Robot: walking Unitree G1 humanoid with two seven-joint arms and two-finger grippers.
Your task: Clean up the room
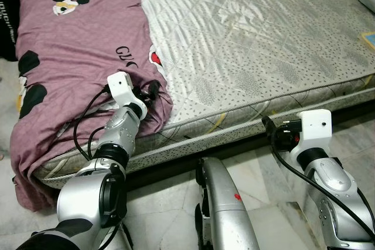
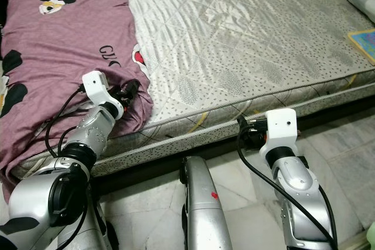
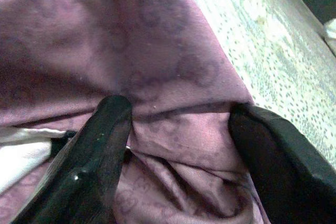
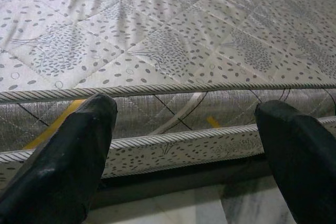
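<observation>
Spreading across the wide grey-patterned quilted mattress (image 1: 252, 39), the mauve printed cotton blanket (image 1: 76, 45) drapes over its near corner. Left gripper (image 3: 176, 129), fingers parted, straddles a fold, poised to pinch next. Right gripper (image 4: 184, 145) hovers wide open, empty, beside the mattress edge.

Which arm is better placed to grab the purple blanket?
Left. Its end effector is open around a fold of the purple printed fabric blanket; the right end effector faces the grey patterned mattress edge, away from the blanket.
</observation>
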